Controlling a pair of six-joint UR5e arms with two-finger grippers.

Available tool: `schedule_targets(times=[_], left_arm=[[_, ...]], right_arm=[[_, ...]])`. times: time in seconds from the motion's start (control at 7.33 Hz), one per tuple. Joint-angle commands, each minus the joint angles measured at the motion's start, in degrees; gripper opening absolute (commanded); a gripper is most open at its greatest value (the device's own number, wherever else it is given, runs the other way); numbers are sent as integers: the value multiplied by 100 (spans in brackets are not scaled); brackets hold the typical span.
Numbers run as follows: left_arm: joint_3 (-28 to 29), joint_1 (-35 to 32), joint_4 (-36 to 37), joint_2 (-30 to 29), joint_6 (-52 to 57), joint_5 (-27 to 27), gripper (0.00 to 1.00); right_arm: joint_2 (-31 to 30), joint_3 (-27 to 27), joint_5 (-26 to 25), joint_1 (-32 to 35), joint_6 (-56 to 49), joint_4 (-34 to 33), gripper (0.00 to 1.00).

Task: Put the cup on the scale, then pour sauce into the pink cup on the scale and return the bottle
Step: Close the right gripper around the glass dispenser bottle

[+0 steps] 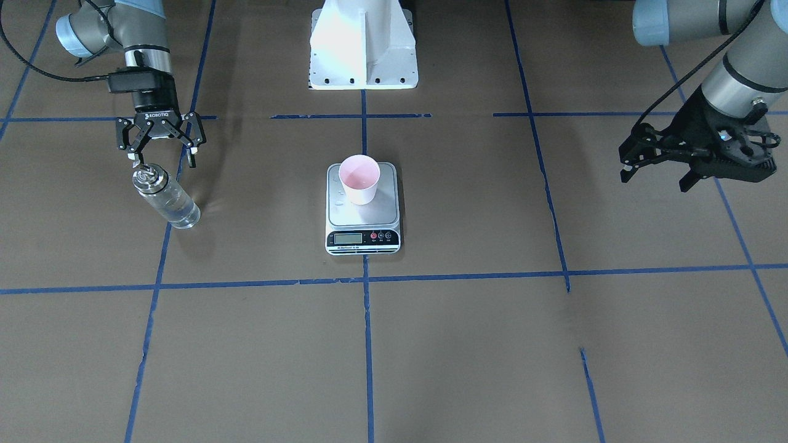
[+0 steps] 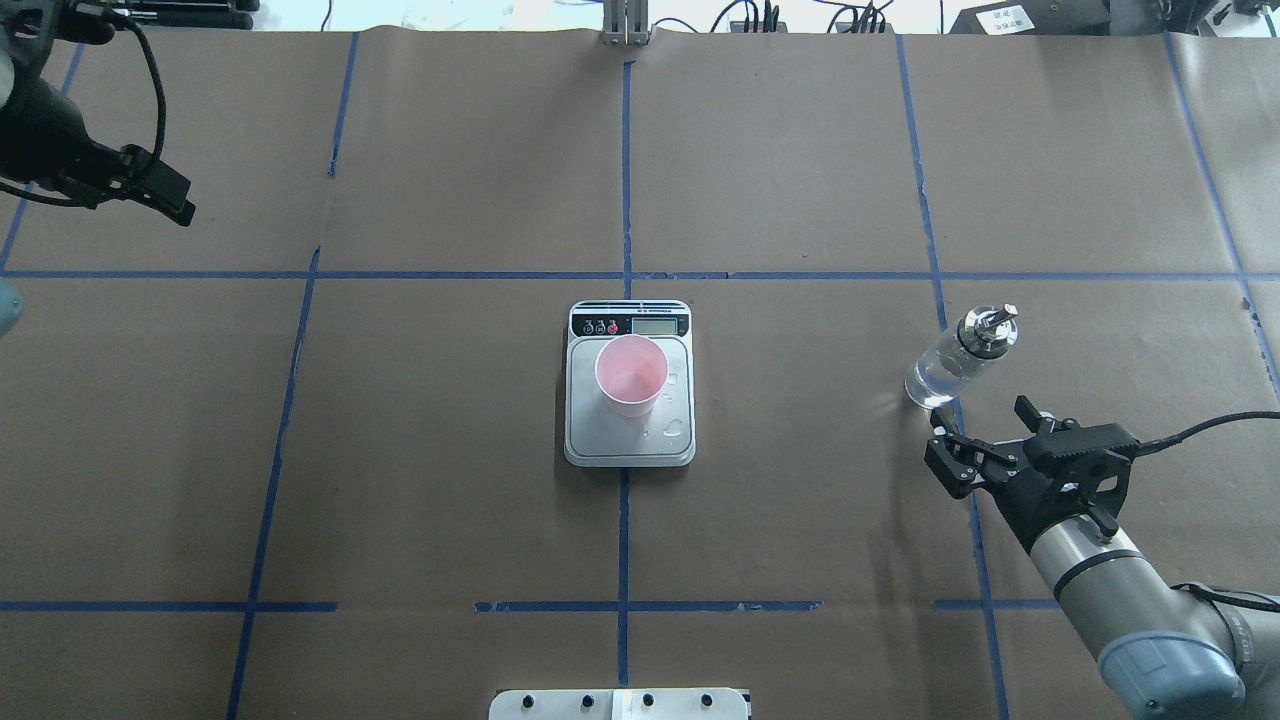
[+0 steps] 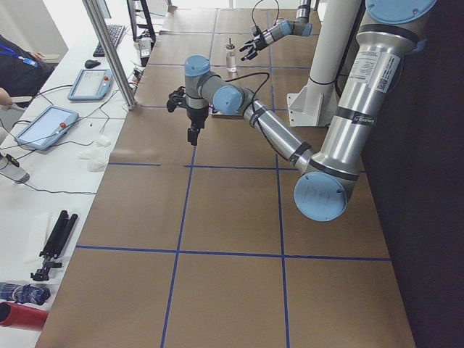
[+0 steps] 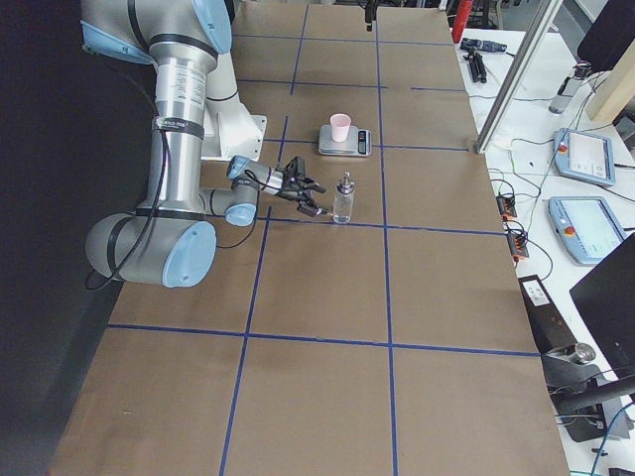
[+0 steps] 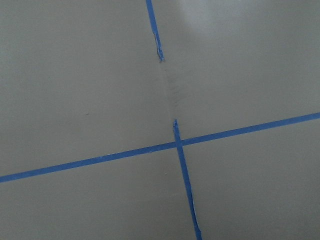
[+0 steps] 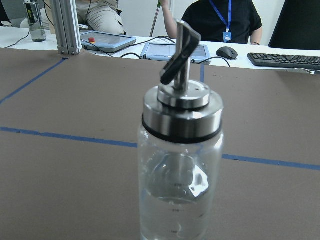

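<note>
Brown paper covers the table (image 1: pixel 492 344), marked w/ a blue tape grid. Ref. point for all pos. below: the scale (image 1: pixel 363 214), lying flat at table ctr on a tape line, display strip on the side away from the robot. Display reading is too small to tell.

1. Cup (image 1: pixel 359 178): upright on the scale's steel platform, near its middle and fully inside the platform edges. Interior is pink; contents cannot be told. A few droplets (image 2: pixel 675 430) lie on the platform's robot-side half, toward the robot's right.

2. Bottle (image 2: pixel 955 360): upright on the table, well apart from the scale on the robot's right, approx. level w/ it. Silver spout cap is fitted. Sauce (image 6: pixel 175 210): clear liquid seen through the glass.

3. Right gripper (image 1: pixel 163 157): jaws apart, holding nothing. It sits low, just on the robot side of the bottle and aimed at it, well apart from the scale. Its wrist cam shows the bottle centred and close.

4. Left gripper (image 1: pixel 655 178): jaws apart, holding nothing, raised over the table, well apart from the scale on the robot's left. Its wrist cam shows only paper and a tape crossing.

Beyond the table edge, on the far side of the scale from the robot: a seated person (image 6: pixel 222 20), tablets (image 6: pixel 107 41), a keyboard (image 6: pixel 282 60).
</note>
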Motion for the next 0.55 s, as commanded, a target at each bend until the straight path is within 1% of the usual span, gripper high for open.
schedule_targets(times=[0.0, 0.14, 0.41], left_arm=[[13, -78, -1, 66, 150, 6, 100], [48, -87, -1, 66, 159, 15, 100], [135, -262, -1, 66, 552, 251, 100]], right_arm=[[18, -129, -11, 78, -125, 1, 100], [26, -147, 6, 140, -170, 1, 100], [96, -147, 42, 307, -258, -8, 100]])
